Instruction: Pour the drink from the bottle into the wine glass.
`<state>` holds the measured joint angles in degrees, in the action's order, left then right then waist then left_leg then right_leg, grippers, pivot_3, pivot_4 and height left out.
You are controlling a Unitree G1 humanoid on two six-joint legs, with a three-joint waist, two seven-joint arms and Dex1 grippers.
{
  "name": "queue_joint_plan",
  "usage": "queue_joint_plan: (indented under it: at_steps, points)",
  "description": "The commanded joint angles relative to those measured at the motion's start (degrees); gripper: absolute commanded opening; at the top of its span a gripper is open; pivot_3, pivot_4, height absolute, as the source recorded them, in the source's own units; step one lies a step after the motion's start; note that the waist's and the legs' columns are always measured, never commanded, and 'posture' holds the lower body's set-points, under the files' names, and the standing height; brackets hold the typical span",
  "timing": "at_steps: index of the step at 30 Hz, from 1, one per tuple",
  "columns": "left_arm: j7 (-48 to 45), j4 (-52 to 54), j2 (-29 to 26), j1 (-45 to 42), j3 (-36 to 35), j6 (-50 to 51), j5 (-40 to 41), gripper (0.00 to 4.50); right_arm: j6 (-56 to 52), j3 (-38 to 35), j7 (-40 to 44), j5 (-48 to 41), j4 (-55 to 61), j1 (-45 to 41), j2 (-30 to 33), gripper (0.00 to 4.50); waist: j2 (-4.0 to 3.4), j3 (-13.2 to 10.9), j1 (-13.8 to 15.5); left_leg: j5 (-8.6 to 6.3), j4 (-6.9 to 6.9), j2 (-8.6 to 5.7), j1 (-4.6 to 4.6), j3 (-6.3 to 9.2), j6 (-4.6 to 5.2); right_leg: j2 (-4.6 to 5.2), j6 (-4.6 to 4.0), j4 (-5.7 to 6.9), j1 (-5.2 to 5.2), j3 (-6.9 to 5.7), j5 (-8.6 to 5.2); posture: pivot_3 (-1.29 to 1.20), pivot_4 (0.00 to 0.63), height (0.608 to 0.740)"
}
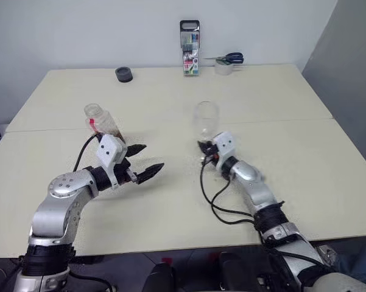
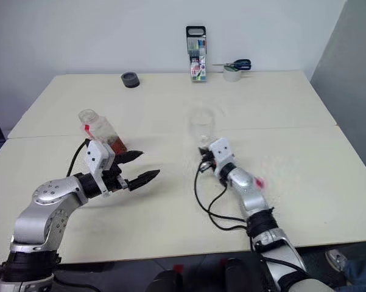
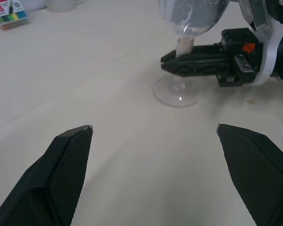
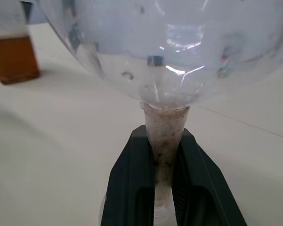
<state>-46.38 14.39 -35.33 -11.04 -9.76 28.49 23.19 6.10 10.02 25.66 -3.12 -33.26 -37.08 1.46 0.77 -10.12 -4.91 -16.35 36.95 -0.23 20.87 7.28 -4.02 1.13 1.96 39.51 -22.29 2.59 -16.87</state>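
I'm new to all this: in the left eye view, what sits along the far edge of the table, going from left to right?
Black tape roll → upright pack of coloured pens → white tape roll with blue-handled scissors lying on top.

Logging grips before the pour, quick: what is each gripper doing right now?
Left gripper: open, holding nothing.
Right gripper: shut on the wine glass stem.
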Motion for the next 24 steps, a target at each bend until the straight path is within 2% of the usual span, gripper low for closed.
queue_joint_plan:
  at_steps: [1,7,14,16,18,24]
  points:
    - [3.2,5.7,-0.8,0.7,-3.1,3.2,2.3,4.50,3.7,0.8,1.8,1.3,-3.3,-4.0,-1.2,0.17,0.01,0.0,0.2,0.00,0.00,-0.02,0.01,0.00,0.00,0.02,0.00,-0.03,0.01,0.00,0.00,0.00,0.150,0.740]
    - [5.4,7.7,-2.1,1.4,-5.5,6.1,3.7,4.50,9.0,1.1,1.7,3.9,-15.2,-9.0,-2.6,0.17,0.03,0.0,0.6,0.00,0.00,-0.11,0.03,0.04,-0.01,0.09,0.00,-0.10,0.05,-0.04,0.00,0.00,0.150,0.740]
    - [4.7,6.9,-3.3,3.1,-6.5,4.2,3.8,4.50,11.0,-0.5,2.8,3.6,-20.0,-10.8,-3.1,0.17,0.02,0.0,0.4,0.01,0.00,-0.07,0.00,0.03,-0.02,0.05,0.00,-0.07,0.06,-0.04,0.00,0.00,0.150,0.740]
    - [4.3,6.5,-3.4,3.3,-6.1,3.2,3.6,4.50,11.0,-1.1,3.1,3.1,-20.0,-10.8,-3.3,0.89,0.02,0.0,0.4,0.01,0.00,-0.07,0.00,0.03,-0.02,0.05,0.00,-0.07,0.06,-0.03,0.00,0.00,0.150,0.740]
    - [4.0,6.2,-3.5,3.4,-5.9,2.5,3.5,4.50,11.0,-1.5,3.4,3.0,-19.9,-10.8,-3.4,1.40,0.01,0.0,0.4,0.01,0.00,-0.07,0.00,0.04,-0.02,0.05,0.00,-0.07,0.06,-0.04,0.00,0.00,0.150,0.740]
    - [2.4,3.6,-2.9,2.3,-5.0,-1.0,3.3,4.50,11.0,-2.2,3.8,3.0,-18.6,-10.4,-3.3,3.50,0.00,0.0,0.3,0.01,-0.03,-0.06,0.01,0.00,-0.02,0.05,-0.01,-0.09,0.03,-0.02,0.00,0.00,0.150,0.740]
